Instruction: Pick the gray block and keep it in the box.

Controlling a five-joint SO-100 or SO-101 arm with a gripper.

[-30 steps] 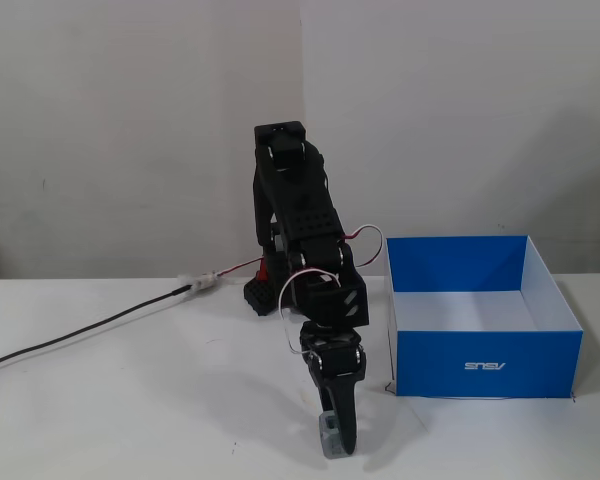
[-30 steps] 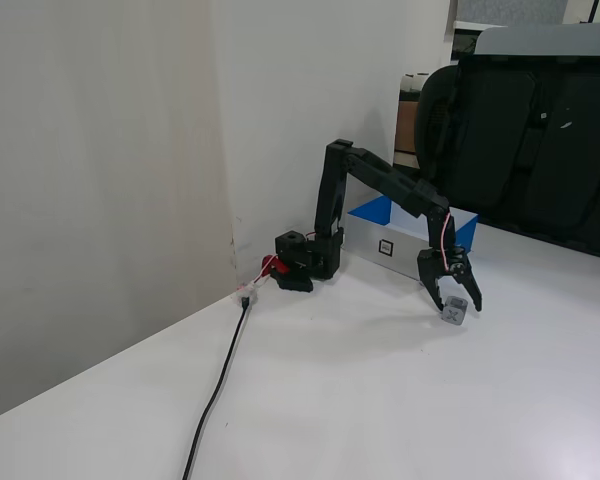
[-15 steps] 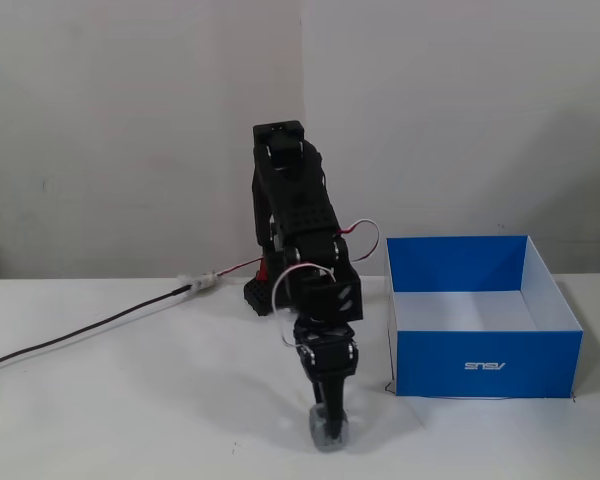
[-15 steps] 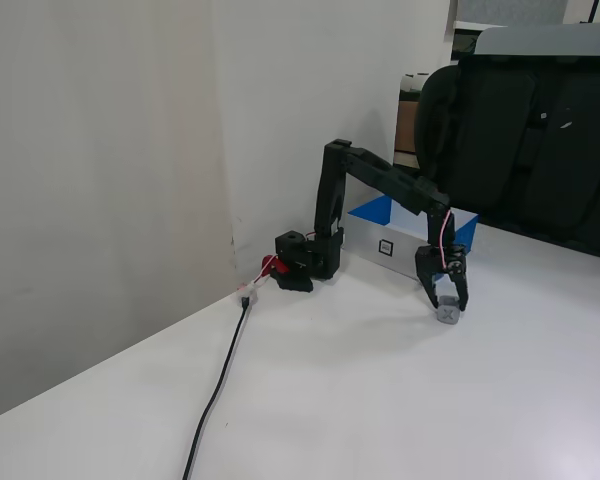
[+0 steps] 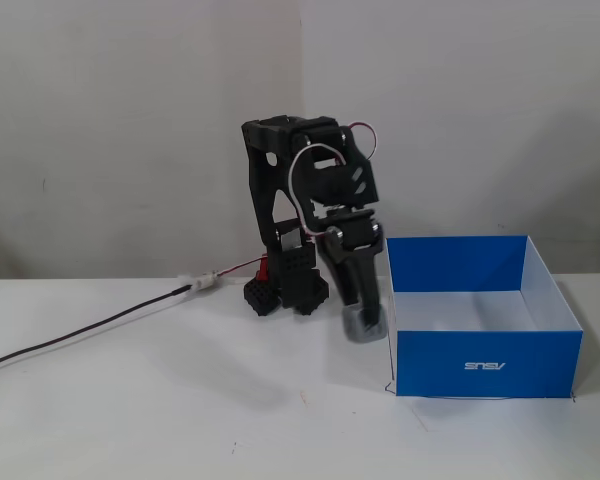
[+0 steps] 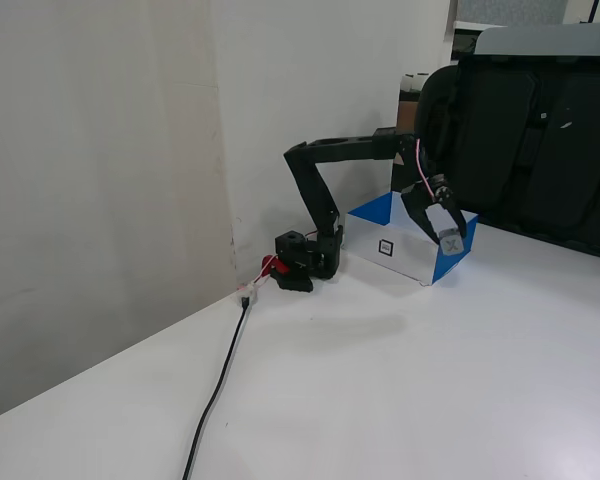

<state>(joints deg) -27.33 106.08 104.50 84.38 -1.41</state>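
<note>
My gripper (image 5: 364, 322) points down and is shut on the gray block (image 5: 361, 328), which looks blurred and hangs a little above the white table. The block sits just left of the box (image 5: 490, 365), close to its near left corner and outside its walls. The box has blue walls, a white floor and an upside-down logo on its front. In the other fixed view the gripper (image 6: 448, 238) holds the block (image 6: 452, 241) in front of the box (image 6: 385, 247), at about the height of its rim.
The arm's black base (image 5: 285, 285) stands at the back by the wall, left of the box. A black cable (image 5: 80, 335) runs from it to the left table edge. A dark chair (image 6: 540, 130) stands behind the table.
</note>
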